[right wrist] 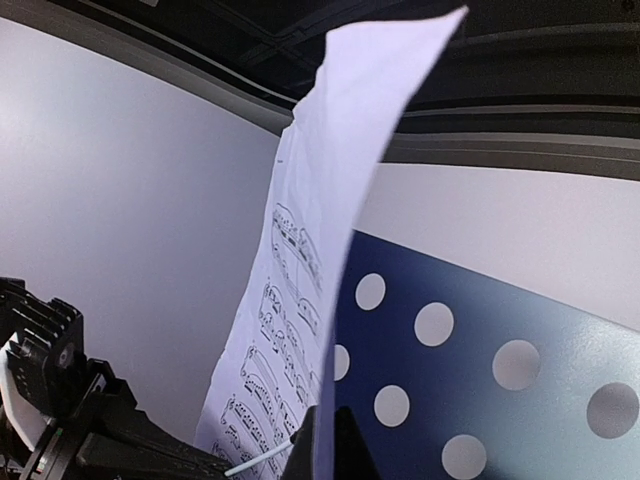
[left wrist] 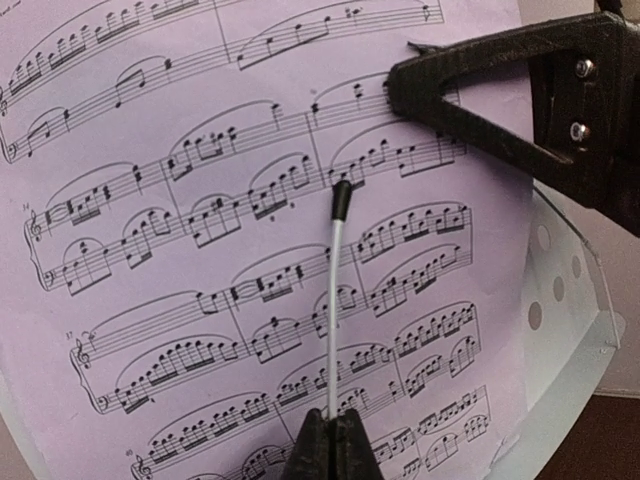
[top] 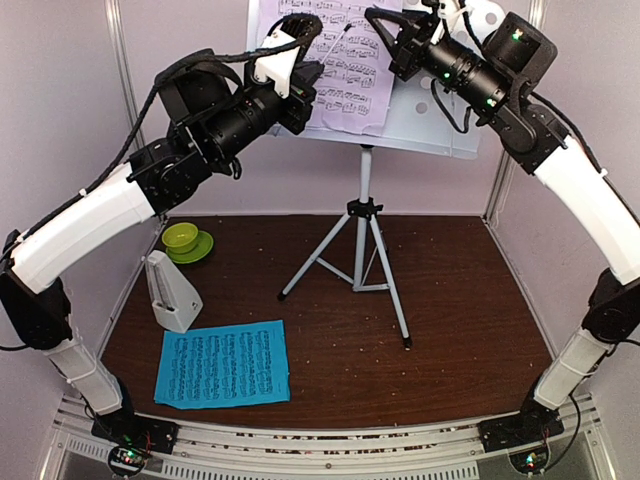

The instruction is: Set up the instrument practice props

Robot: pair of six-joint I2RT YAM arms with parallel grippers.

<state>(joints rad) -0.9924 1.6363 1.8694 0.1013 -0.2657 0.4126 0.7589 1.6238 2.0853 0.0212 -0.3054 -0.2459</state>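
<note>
Lilac page [left wrist: 200,250] is up on the music stand [top: 440,125], long side vertical. Right claw [right wrist: 325,425] is pinched shut on its right edge, so that arm has it. Left claw [left wrist: 331,425] faces the page head-on, closed on a thin white rod [left wrist: 336,300] that points up across the staves. Only the right wrist view shows the sheet's top leaning off the stand; the overhead doesn't.

Matt paper page [left wrist: 200,130] — smooth metal stand [right wrist: 480,308]

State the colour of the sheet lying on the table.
Cyan sheet, printed with black notes; clearest in top external view.
</note>
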